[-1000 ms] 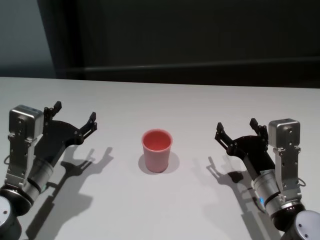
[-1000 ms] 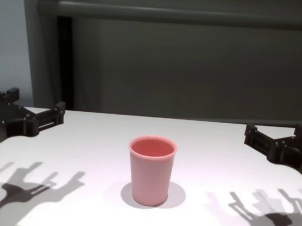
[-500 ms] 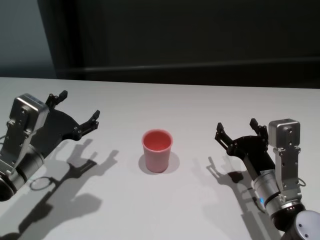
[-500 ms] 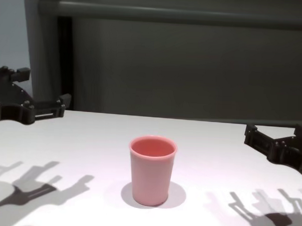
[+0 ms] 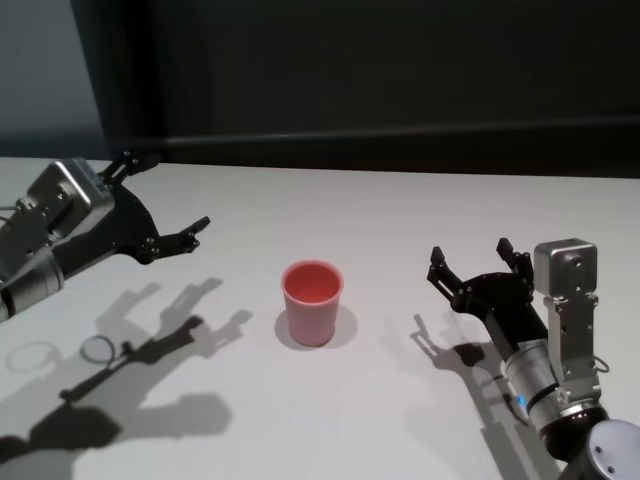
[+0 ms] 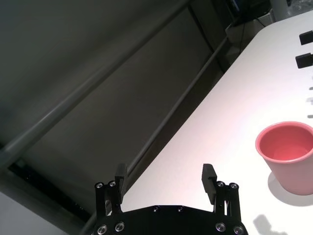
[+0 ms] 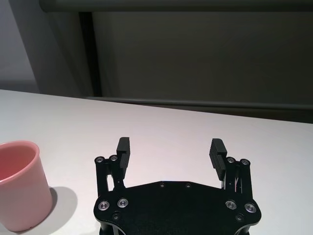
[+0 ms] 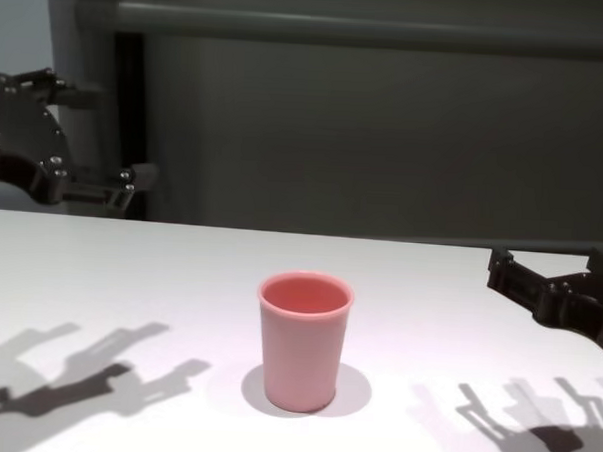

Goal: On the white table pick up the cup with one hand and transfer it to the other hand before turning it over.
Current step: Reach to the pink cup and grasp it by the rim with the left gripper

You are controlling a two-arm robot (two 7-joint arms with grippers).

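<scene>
Cup upright on the counter, both hands open and apart from it.

The pink cup (image 5: 312, 302) stands rim up near the middle of the white counter (image 5: 400, 210). The right hand (image 5: 474, 268) hangs low, well right of the cup, fingers spread. The left hand (image 5: 163, 200) is raised, left of the cup and farther back, fingers spread, holding nothing.

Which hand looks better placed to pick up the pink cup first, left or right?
Probably the left. The left hand is open, raised above the white table and angled toward the upright cup. The right hand is open too, but sits low beside the cup.
</scene>
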